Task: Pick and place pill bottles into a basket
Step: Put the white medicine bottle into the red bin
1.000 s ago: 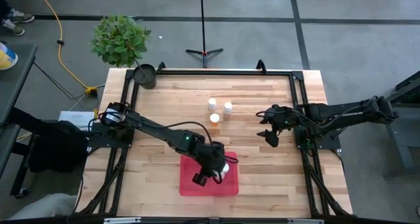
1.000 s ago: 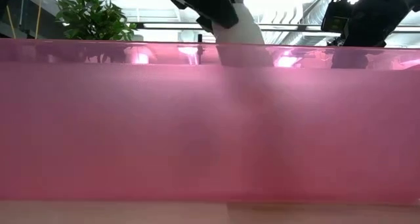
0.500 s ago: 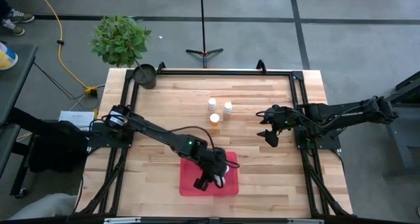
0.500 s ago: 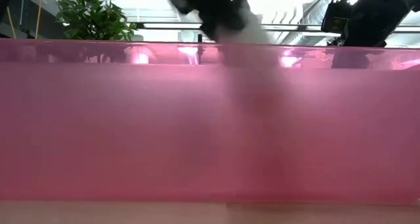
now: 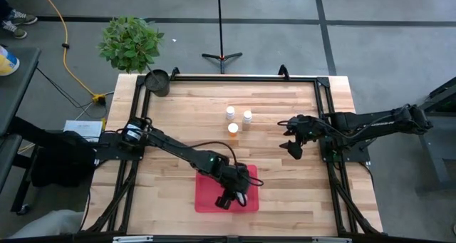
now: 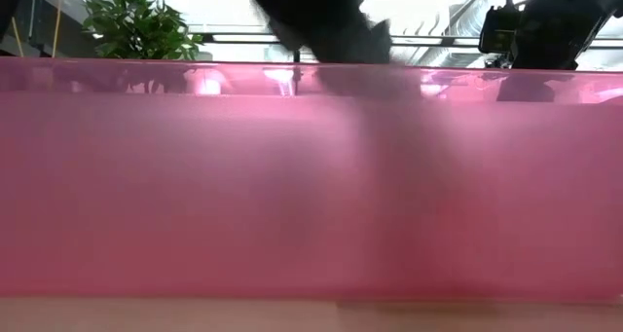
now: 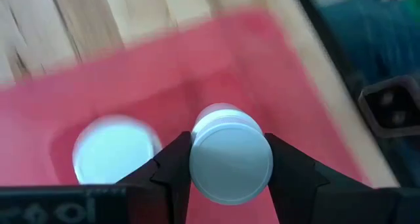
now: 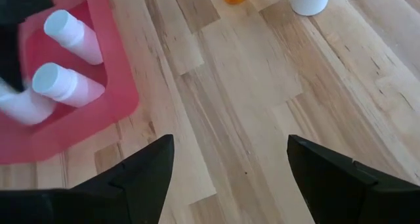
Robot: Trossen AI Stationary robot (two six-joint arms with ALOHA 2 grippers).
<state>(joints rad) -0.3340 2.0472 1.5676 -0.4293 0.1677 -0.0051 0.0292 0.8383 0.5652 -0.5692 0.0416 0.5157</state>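
Left gripper (image 7: pixel 230 168) clamped on a white-capped pill bottle (image 7: pixel 231 155) down inside the red basket (image 5: pixel 251 177)
Other bottles (image 8: pixel 73 37) already stand in the basket; three more (image 5: pixel 238 120) sit mid-table on the wood. Right gripper (image 8: pixel 230 165) hangs near the table's right edge, jaws spread wide, gripping nothing

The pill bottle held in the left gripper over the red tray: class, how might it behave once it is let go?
The pill bottle looks round and smooth, so it may roll if it lands on its side. It seems small and probably light, pinched by the left gripper. The red tray has raised walls, which would likely stop it; bottles already inside could get nudged.
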